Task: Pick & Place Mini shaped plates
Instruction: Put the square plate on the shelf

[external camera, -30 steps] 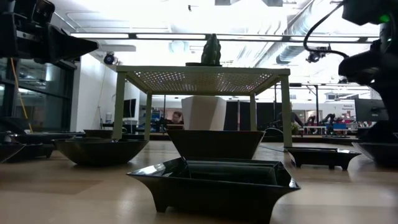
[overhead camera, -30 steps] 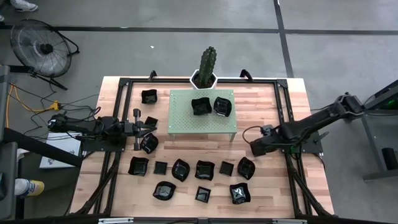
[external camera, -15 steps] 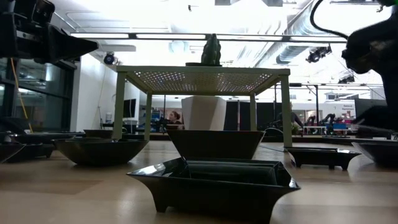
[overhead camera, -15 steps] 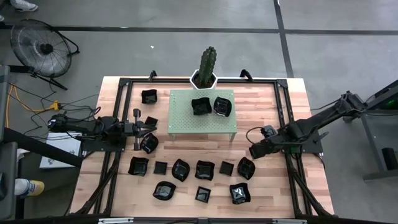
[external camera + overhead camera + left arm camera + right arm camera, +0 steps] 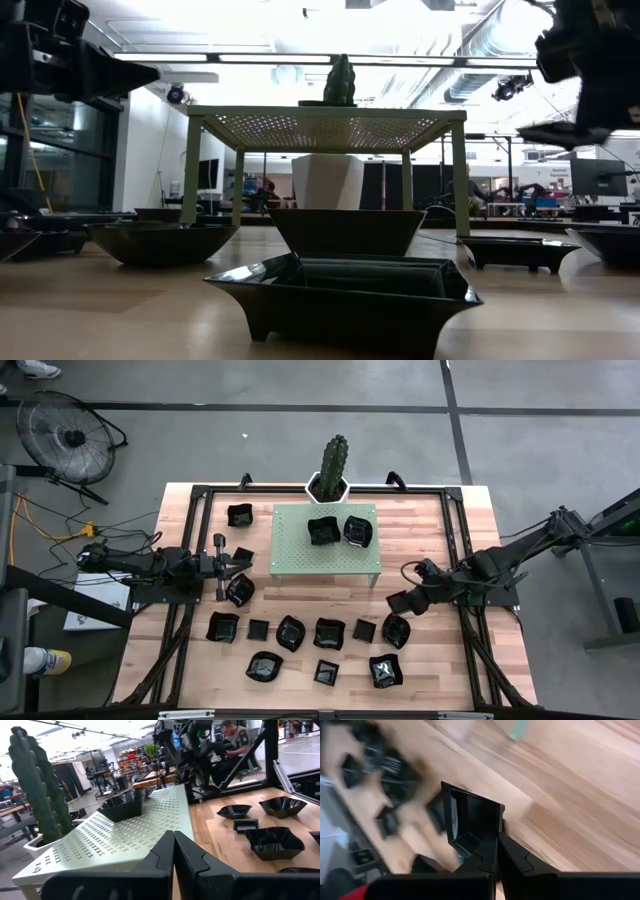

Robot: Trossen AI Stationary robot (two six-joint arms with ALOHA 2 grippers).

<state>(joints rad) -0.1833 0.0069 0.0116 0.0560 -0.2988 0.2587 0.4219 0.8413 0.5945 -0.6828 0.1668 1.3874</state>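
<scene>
High view: your right gripper (image 5: 400, 601) sits just off the pale green perforated stand (image 5: 300, 545), right of its front right corner, and is clenched on the rim of a small square black plate (image 5: 472, 820), held clear of the wooden table (image 5: 440, 530). Your left gripper (image 5: 246, 563) waits closed and empty beside the stand's left edge. Two mini plates (image 5: 322, 530) rest on the stand; most of the others lie in loose rows in front of it.
</scene>
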